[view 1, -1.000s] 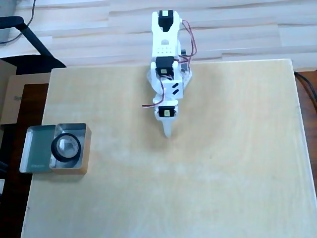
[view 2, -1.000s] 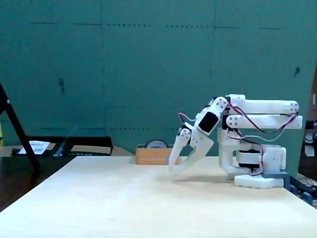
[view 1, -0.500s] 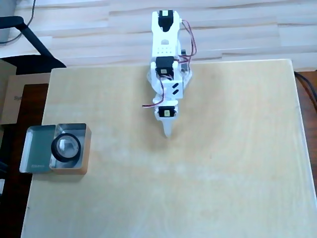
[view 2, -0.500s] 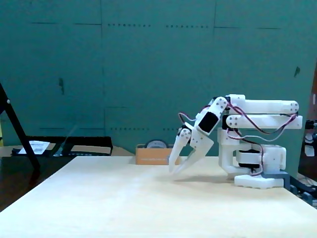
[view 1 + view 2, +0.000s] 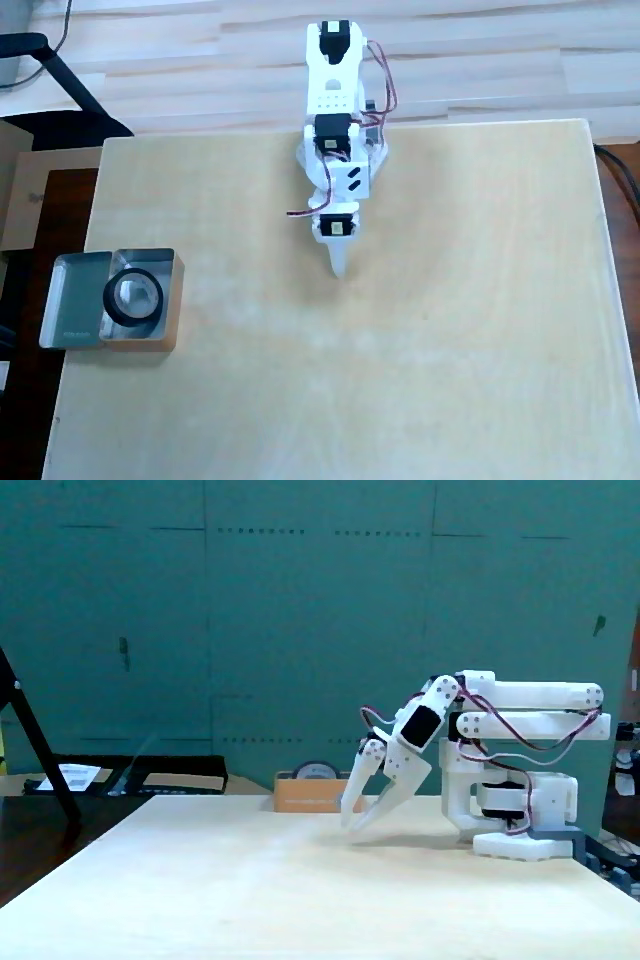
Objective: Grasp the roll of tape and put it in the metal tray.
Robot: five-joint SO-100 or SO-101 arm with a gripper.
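Here, your gripper (image 5: pixel 341 272) hangs over the table (image 5: pixel 420 380), pointing down and away from the arm's base; in the fixed view the gripper (image 5: pixel 347 825) has its tips brought together at the bottom with a narrow wedge of gap higher up, nothing between them, just above the board.

Tape (image 5: pixel 133 297): black ring, pale see-through centre, leaning with its hole facing up and towards the fixed camera; being round, it shows no long axis. You find it well left of the gripper in the overhead view, and slightly nearer that picture's bottom edge, inside the tray. In the fixed view only its top arc (image 5: pixel 317 770) peeks above the tray wall, behind and left of the gripper.

Tray (image 5: pixel 72 310): shallow rectangular metal box, mirror-like walls, long axis running left to right in the overhead view. The tape sits in its right half, and the lower and right walls reflect tan. In the fixed view the tray (image 5: pixel 300 795) reads as a low tan block.

Table: pale wooden board, smooth, matte, square-cornered.
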